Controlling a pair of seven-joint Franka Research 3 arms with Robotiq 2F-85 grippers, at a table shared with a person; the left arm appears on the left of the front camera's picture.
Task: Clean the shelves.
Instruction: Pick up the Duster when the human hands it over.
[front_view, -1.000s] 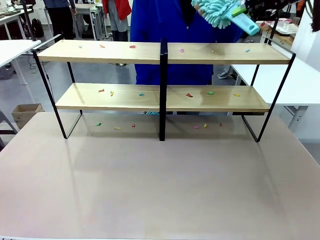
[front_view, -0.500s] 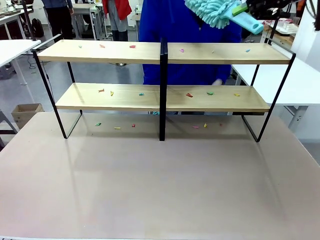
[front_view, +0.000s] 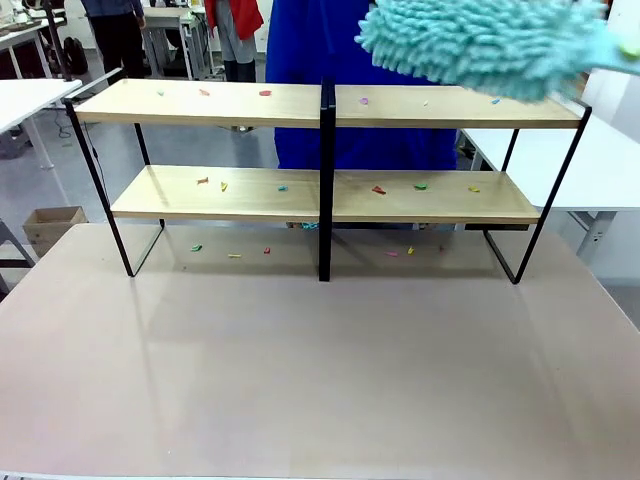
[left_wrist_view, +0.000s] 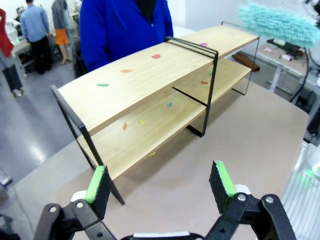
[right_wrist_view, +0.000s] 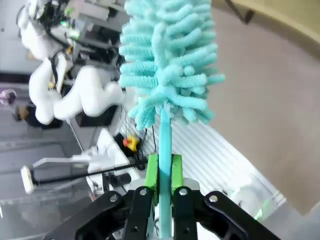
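Two rigid shelves (front_view: 200, 102) are faced; the soft, seemingly light duster (front_view: 470, 45) is clenched at its handle by the right gripper (right_wrist_view: 164, 171).

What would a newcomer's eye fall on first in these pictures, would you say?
The fluffy turquoise duster looms at the front view's top right, near the right end of the upper shelf, its handle clamped in the right gripper. Small coloured scraps dot both shelves, and a person in blue stands behind them.
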